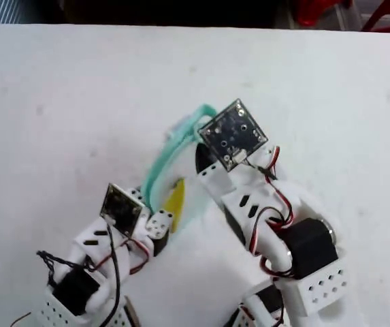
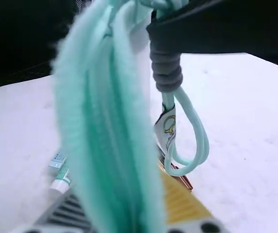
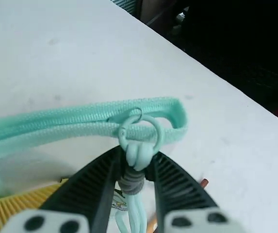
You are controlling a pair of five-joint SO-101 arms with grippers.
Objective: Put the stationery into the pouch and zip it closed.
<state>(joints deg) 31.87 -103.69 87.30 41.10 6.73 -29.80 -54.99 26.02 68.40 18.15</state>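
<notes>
Stationery [image 2: 59, 171] seemingly lying inside pouch [image 1: 155, 167]; left pincer [image 1: 164, 208] is clamping its edge, right pincer [image 3: 136, 160], at 1 o'clock of it, is pinching the pull [image 3: 139, 141]; zip looking nearly closed

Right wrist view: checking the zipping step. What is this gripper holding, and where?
The right gripper is shut on the zip pull cord of the pouch, at its grey sleeve.

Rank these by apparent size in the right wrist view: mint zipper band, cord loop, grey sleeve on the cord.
1. zipper band, largest by far.
2. cord loop.
3. grey sleeve, smallest, though nearest the camera.
</notes>
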